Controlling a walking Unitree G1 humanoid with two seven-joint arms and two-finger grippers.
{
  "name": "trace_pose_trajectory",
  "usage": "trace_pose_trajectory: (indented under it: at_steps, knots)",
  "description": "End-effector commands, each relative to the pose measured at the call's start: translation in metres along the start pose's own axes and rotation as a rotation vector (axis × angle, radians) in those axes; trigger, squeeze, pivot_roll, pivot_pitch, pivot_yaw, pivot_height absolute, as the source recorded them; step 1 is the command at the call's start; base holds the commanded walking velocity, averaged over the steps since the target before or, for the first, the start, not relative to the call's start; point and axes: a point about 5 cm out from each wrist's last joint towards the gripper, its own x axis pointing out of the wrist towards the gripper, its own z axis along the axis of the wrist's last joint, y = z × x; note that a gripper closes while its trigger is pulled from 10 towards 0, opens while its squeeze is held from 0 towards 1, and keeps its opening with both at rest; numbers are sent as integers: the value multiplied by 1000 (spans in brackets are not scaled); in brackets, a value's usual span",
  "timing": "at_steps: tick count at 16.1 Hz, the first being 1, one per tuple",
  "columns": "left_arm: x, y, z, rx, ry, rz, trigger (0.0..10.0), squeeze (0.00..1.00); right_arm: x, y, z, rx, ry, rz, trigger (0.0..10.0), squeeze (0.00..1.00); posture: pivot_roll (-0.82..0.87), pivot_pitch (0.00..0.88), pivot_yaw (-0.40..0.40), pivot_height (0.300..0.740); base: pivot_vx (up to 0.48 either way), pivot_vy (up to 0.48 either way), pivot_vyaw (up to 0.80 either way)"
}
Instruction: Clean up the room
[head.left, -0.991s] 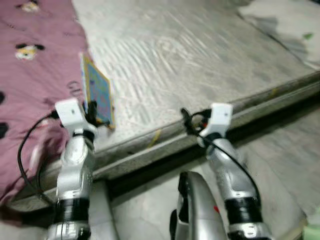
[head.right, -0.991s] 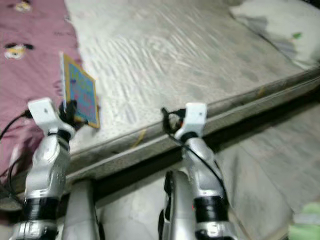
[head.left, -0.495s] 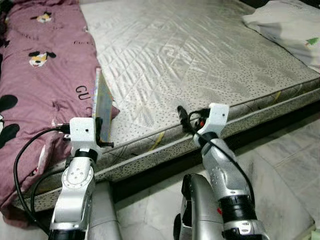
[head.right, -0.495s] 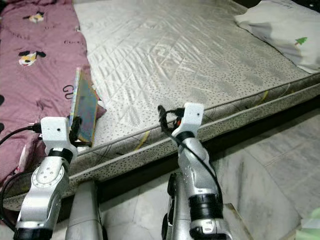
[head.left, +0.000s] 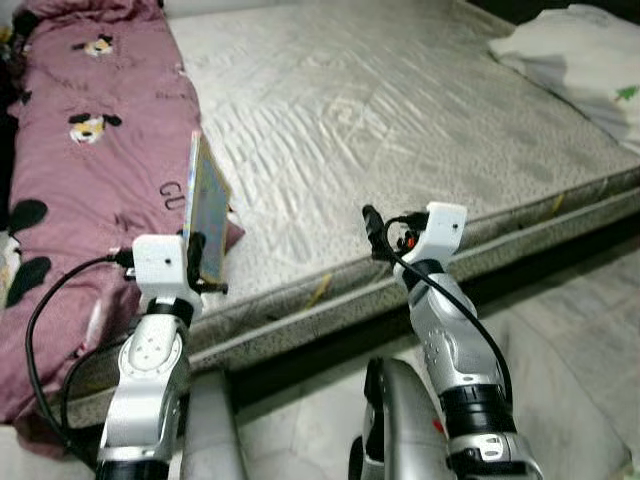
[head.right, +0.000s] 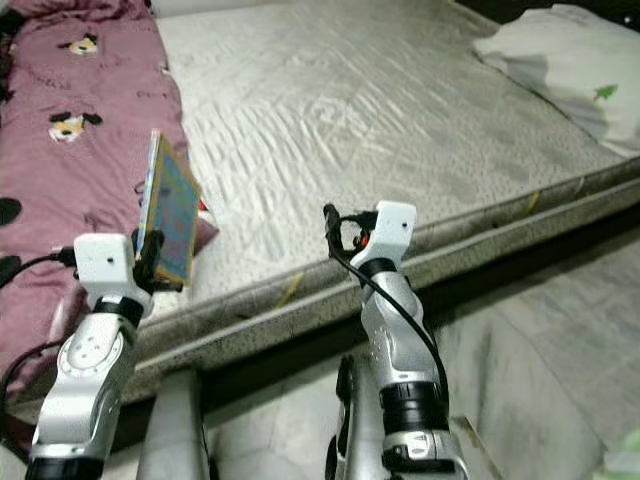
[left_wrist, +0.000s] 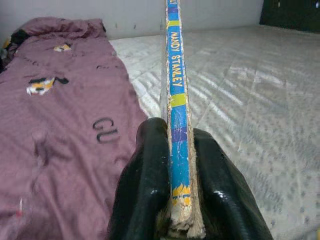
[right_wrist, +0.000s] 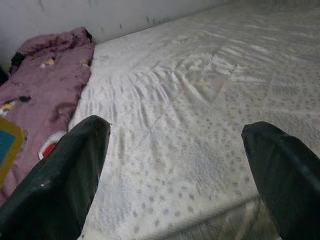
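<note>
So, far left a pink quilt (head.left: 90, 170) lies on the mattress (head.left: 400, 110). Next, the left gripper (left_wrist: 175, 200) is clamped on a thin book (head.left: 205, 215), held upright on edge over the bed's near edge, btwn quilt & bare mattress. Book looks light, stiff-ish w/ a worn spine, prob. flexes; the grip at the bottom near the spine seems OK. Right gripper (right_wrist: 175, 165) hovers w/ fingers spread wide, empty. Pillow (head.left: 580, 60) far right.

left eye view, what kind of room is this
Most likely a bedroom. A bare quilted mattress lies low over a tiled floor, with a maroon cartoon-print blanket along one side and a white pillow at the far corner. The left hand holds a thin children's book upright.
</note>
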Motion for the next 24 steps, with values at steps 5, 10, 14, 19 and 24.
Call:
trace_pose_trajectory:
  at_steps: [5, 10, 14, 19, 24]
  knots:
    - [1, -5, 5, -13, -45, -19, 10000, 0, 2, -1, 5, 4, -21, -13, 10000, 0, 93, 0, -9, 659, 0, 0, 0]
    - [3, -3, -5, -30, 4, 10, 10000, 0, 6, -4, 10, -1, -25, -39, 10000, 0, 83, 0, -13, 709, 0, 0, 0]
    - [7, 1, -6, 25, 9, 53, 10000, 0, 7, -6, 11, -11, -24, -52, 10000, 0, 83, 0, -18, 740, 0, 0, 0]
    - [7, 0, -6, 27, 3, 53, 10000, 0, 5, -8, 7, -25, -11, -63, 10000, 0, 80, 1, -14, 740, 0, 0, 0]
    - [9, -6, -2, 5, -19, 36, 10000, 0, 3, -12, 6, -39, -10, -86, 10000, 0, 77, 0, -10, 740, 0, 0, 0]
